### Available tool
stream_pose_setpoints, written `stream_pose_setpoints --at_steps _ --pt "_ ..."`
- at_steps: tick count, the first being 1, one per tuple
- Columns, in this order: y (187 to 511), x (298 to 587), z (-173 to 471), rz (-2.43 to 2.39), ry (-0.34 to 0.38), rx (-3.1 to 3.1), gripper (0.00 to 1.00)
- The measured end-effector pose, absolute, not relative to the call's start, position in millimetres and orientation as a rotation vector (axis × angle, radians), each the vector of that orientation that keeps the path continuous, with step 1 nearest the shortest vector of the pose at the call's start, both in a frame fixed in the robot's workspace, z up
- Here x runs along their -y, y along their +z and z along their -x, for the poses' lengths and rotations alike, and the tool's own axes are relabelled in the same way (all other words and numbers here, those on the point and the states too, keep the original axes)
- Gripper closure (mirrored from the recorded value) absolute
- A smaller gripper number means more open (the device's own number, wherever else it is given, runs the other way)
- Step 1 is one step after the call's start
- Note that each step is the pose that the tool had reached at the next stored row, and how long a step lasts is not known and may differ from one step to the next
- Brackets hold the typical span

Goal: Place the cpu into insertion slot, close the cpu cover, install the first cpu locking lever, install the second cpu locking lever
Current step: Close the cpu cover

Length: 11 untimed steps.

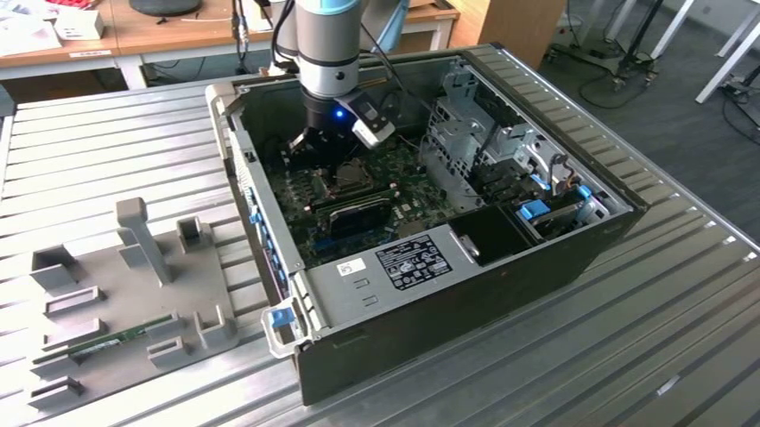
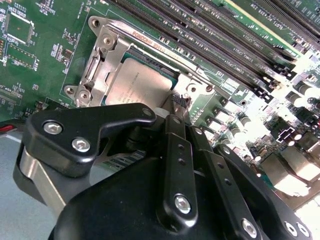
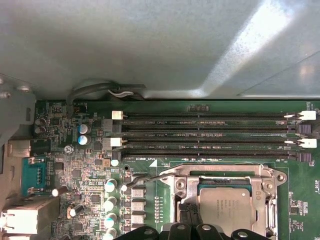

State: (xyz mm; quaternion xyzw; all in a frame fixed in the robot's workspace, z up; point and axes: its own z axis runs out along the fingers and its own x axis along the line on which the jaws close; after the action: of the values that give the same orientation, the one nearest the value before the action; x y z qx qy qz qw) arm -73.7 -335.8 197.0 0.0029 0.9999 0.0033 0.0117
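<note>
Since the cpu (image 2: pixel 137 86) already lies flat in the insertion slot (image 1: pixel 352 175), deep inside the open computer case (image 1: pixel 570 258), and the cpu cover (image 2: pixel 102 60) seems folded down around it, the danger now is, I think, with the levers. The jaws hang just beside one corner of the cover. They look clenched together, with no lever end pinched between them. In the first wrist view a thin locking lever (image 3: pixel 147 179) sticks out from the cover's corner over the green board (image 2: pixel 30 65), and to me it looks not hooked. If the jaws slip off such a springy wire, it may snap back, or the tips may scrape the board. If the cover is not fully down, pressing could load the cpu crookedly.

Going from the exterior view's left, a grey fixture (image 1: pixel 137 240) with a memory stick (image 1: pixel 113 342) stands on the ribbed surface (image 1: pixel 665 338), well apart from the case. Then comes the case wall (image 1: pixel 244 169), near the arm (image 1: pixel 327 44). Beside the insertion slot the long black memory slots (image 3: pixel 210 132) and small capacitors (image 3: pixel 110 186) crowd close, so there is little room for sideways motion. Further to the exterior view's right the drive cage (image 1: pixel 475 124) rises.
</note>
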Motion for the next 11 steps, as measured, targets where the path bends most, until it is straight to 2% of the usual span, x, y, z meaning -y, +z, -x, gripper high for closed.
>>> stream_pose_setpoints --at_steps 11 --pt "208.4 335.8 73.7 -0.009 0.01 -3.119 0.9"
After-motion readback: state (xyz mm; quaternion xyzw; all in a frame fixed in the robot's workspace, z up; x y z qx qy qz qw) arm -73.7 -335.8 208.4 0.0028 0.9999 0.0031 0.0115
